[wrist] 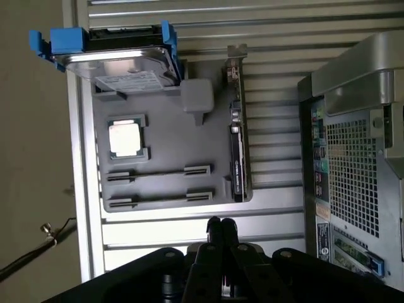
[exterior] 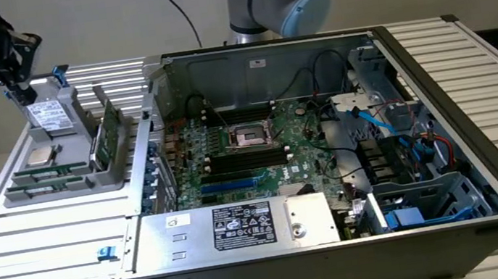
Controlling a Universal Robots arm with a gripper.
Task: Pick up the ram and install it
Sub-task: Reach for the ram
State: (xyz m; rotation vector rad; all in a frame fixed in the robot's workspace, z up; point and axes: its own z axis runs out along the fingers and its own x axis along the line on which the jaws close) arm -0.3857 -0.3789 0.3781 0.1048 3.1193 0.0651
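Pincer (wrist: 221, 225), tips together and empty, hangs at the exterior frame's upper left above the tray (wrist: 164, 126), where the ram (wrist: 158, 174) stands on edge in a slot beside the processor (wrist: 126, 137), below the pincer, long axis running side to side across that frame.

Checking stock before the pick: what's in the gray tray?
Drive with blue tabs, a processor, and a green board on edge. Two long slots; a ram stick sits in each. Under the drive is covered.
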